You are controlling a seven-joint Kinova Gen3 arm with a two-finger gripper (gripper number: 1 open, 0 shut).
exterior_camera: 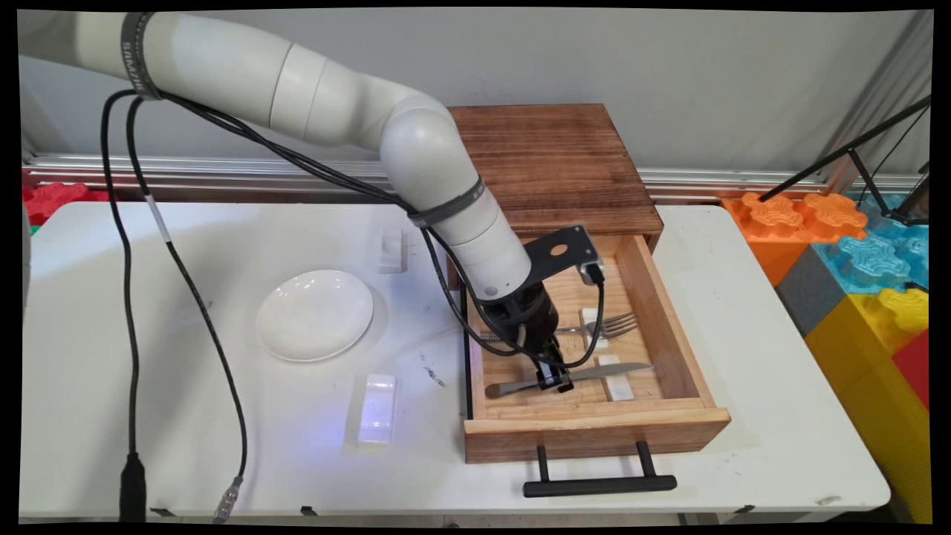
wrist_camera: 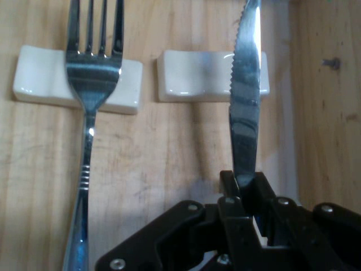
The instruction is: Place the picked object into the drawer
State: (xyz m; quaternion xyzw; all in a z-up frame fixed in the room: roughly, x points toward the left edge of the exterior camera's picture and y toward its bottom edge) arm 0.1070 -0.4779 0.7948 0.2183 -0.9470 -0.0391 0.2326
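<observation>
The drawer (exterior_camera: 594, 431) stands pulled out toward the table's (exterior_camera: 780, 357) near edge, handle (exterior_camera: 599, 485) forward, so its contents lie open from above. In it, a knife (exterior_camera: 572, 375) and a fork (exterior_camera: 605, 325) each lie propped on a small white rest (exterior_camera: 617, 386), likely so fingers can get under them. The gripper (exterior_camera: 559, 381) reaches down into the drawer, its fingers (wrist_camera: 242, 197) pressed together on the knife near mid-length, blade between them. Left of the drawer sit another rest (exterior_camera: 377, 409), a plate (exterior_camera: 314, 314), then a further rest (exterior_camera: 391, 250).
</observation>
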